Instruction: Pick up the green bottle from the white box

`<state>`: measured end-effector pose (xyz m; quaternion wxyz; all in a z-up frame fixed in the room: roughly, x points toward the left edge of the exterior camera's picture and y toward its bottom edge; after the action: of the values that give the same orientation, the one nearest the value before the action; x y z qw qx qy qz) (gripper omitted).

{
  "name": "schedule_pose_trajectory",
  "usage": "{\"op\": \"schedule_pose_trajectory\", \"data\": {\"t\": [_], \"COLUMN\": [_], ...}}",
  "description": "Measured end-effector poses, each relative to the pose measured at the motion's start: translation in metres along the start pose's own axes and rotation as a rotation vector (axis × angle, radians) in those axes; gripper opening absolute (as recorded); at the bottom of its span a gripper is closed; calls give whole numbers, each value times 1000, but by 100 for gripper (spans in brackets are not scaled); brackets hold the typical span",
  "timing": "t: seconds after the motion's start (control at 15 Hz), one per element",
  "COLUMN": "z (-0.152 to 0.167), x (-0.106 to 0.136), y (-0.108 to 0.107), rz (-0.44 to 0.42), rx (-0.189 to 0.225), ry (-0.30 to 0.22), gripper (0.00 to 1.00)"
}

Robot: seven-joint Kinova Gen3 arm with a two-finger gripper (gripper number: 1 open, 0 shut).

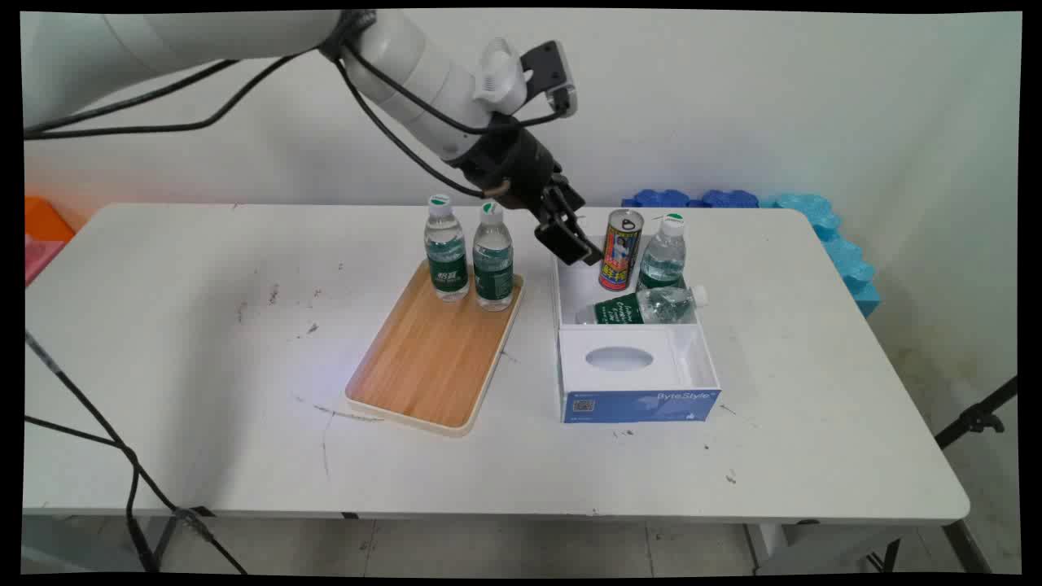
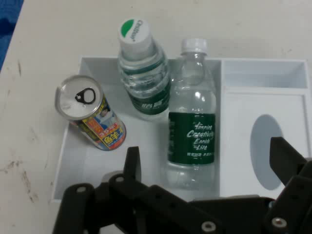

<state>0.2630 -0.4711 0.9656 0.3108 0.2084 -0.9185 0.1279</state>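
Observation:
My black gripper (image 1: 568,242) hangs open and empty over the left rear part of a white box (image 1: 570,297), just left of a colourful can (image 1: 621,249). In the box the can and one water bottle (image 1: 664,254) stand upright, and another green-labelled bottle (image 1: 643,307) lies on its side. The hand view looks down on the can (image 2: 91,119), the upright bottle (image 2: 145,73) and the lying bottle (image 2: 192,129), with one fingertip (image 2: 132,161) at the left and the other at the right; the lying bottle is between them, lower down. Two more bottles (image 1: 446,248) (image 1: 492,256) stand on a wooden tray (image 1: 427,358).
The box's front half has a white insert with an oval hole (image 1: 620,358) and a blue front face. Blue foam pieces (image 1: 822,228) lie at the table's far right edge. An orange and pink object (image 1: 41,232) sits at the left edge. Black cables hang at the left.

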Motion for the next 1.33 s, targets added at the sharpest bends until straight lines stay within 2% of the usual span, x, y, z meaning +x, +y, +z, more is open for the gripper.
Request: {"op": "schedule_pose_trajectory", "data": {"t": [0.27,0.67,1.33], "z": [21,72,140], "x": [13,37,55], "y": [1,2,-5], "rz": [-18,-49,-68], "rx": [14,42,83], "ry": [-20,-50,-85], "gripper": [100,100,100]}}
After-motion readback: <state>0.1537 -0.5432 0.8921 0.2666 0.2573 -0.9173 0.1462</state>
